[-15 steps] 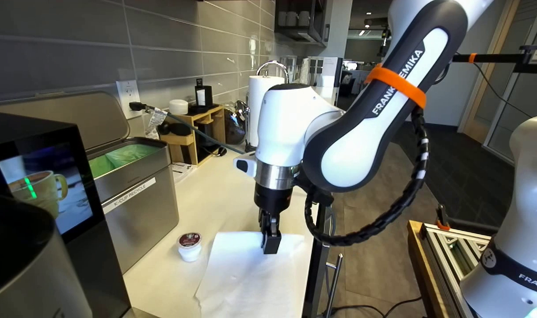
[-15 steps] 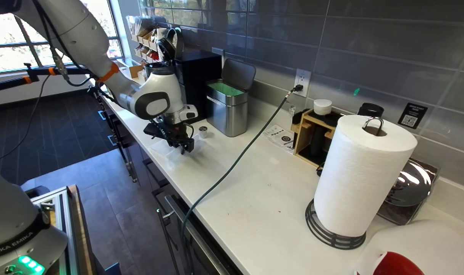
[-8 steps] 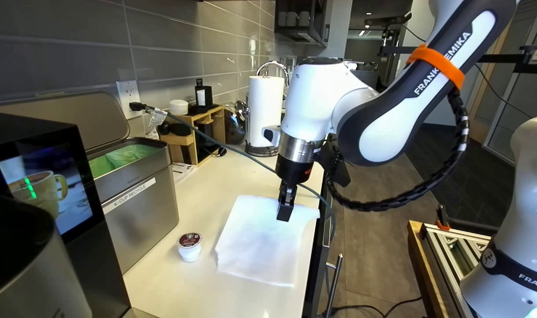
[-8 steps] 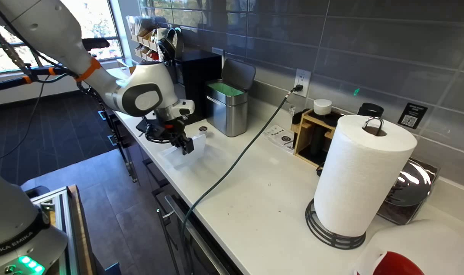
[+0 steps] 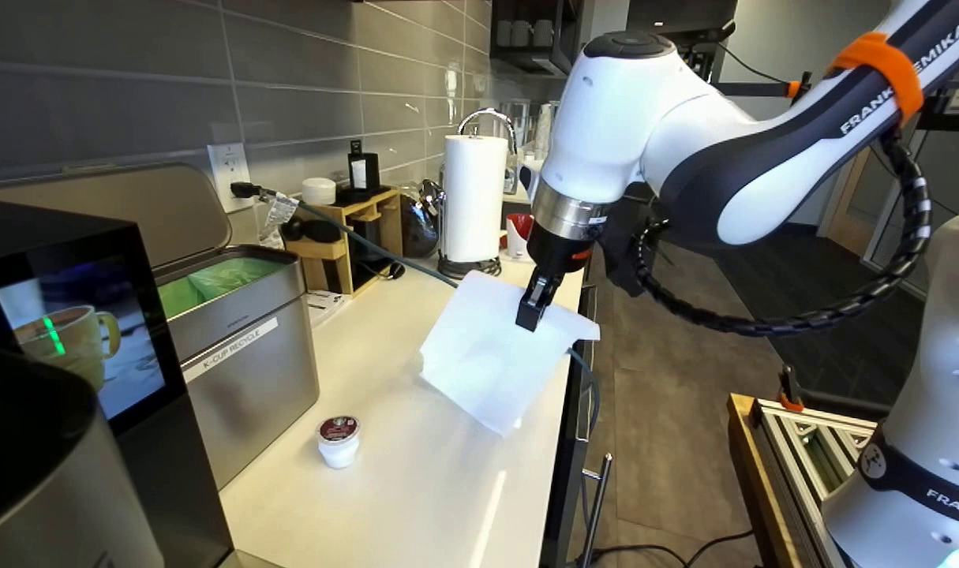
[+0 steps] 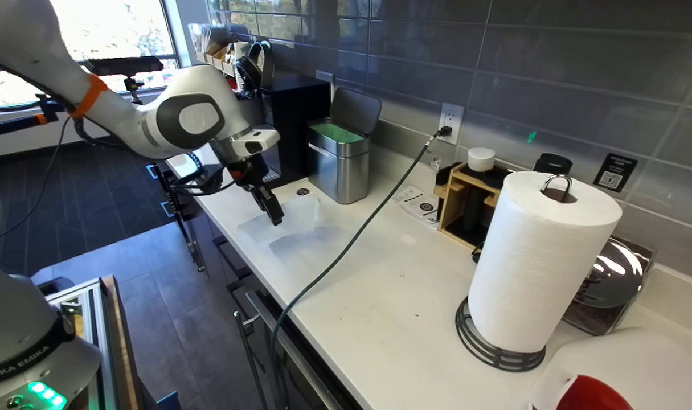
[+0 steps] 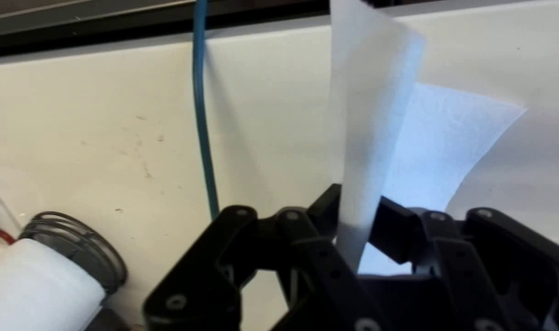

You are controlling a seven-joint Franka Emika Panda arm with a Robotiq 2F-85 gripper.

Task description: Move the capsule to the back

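One white sheet of paper (image 5: 487,355) hangs from the gripper (image 5: 530,317), which pinches it between its two black fingers (image 7: 394,230). In the wrist view the sheet looks folded where the fingers nip it. I cannot tell if its lowest corner, under the gripper, touches the desk (image 5: 400,497). The gripper leans to one side, up over the desk. The little capsule (image 5: 339,442) stands the right way up on the desk, well apart from the gripper, lower down and to its left in an exterior view. In an exterior view the sheet hides most of it, and just its brown top (image 6: 303,192) peeps out, up and to the right of the gripper. The shiny metal bin (image 6: 351,176) is near the capsule, with its lid (image 6: 355,111) up and a green bag (image 6: 335,132) inside, behind the gripper and to its right in an exterior view. A big paper roll (image 6: 542,267) stands on a black wire stand (image 6: 494,355), well apart from the gripper in both exterior views. Between the gripper and the roll, a thin blue-green cord (image 7: 199,101) runs over the desk.
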